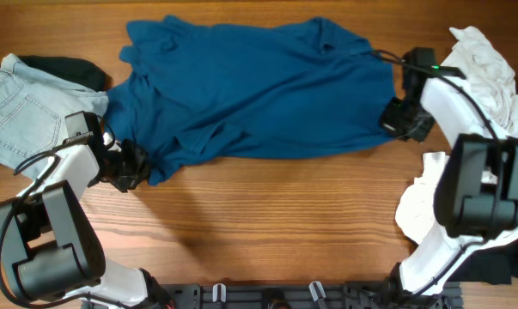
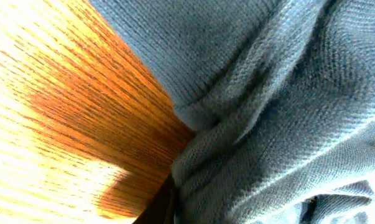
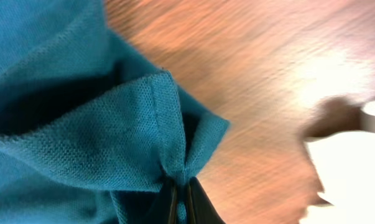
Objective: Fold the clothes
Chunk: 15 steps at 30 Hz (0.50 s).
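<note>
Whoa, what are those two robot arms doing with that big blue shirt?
They are getting ready to fold it. The blue shirt lies spread out and wrinkly on the wooden table, not folded yet. The left gripper grabs one end, and the right gripper pinches a bunched edge at the other end. Light jeans and a black garment lie beside the left arm, with white clothes beside the right arm.

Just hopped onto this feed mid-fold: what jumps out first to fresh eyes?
The blue shirt spread rumpled across the top middle of the table dominates. The right gripper has its fingers pinched on a fold at the shirt's right edge, while the left gripper sits at its lower-left corner, grip unclear. Light jeans lie at the far left and white clothes at the far right.
</note>
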Available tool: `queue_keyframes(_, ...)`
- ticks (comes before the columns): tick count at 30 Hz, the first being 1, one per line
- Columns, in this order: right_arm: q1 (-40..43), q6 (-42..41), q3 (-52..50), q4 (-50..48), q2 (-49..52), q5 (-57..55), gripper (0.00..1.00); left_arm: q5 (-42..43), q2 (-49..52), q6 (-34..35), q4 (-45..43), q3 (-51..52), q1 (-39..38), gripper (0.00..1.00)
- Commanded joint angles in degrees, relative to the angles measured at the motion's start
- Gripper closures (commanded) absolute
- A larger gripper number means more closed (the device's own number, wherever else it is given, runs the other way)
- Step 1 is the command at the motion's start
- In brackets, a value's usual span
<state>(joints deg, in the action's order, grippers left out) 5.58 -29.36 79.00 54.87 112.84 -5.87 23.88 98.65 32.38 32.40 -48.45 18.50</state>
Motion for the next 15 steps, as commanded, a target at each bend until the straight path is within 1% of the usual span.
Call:
queue_keyframes(1, 3.5, -0.5, 0.9, 3.0, -2.5, -2.1, 0.96, -4.0, 0.9, -0.7, 0.8, 1.4, 0.5, 0.89)
queue_keyframes(7, 4.2, 4.6, 0.8, 11.1, -2.5, -2.1, 0.96, -4.0, 0.9, -0.7, 1.0, 1.4, 0.5, 0.89)
queue_keyframes(9, 4.2, 5.5, 0.8, 12.1, -2.5, -2.1, 0.96, -1.6, 0.9, -0.7, 1.9, 1.4, 0.5, 0.91)
queue_keyframes(11, 4.2, 5.9, 0.8, 12.5, -2.5, -2.1, 0.96, 3.8, 0.9, -0.7, 1.9, 1.4, 0.5, 0.71)
queue_keyframes(13, 4.2, 7.0, 0.8, 12.9, -2.5, -2.1, 0.96, 7.3, 0.4, -0.8, 1.9, 1.4, 0.5, 0.61)
queue_keyframes(15, 4.2, 8.5, 0.8, 13.4, -2.5, -2.1, 0.95, 10.0, -2.7, -2.6, 2.4, 1.2, 0.5, 0.57)
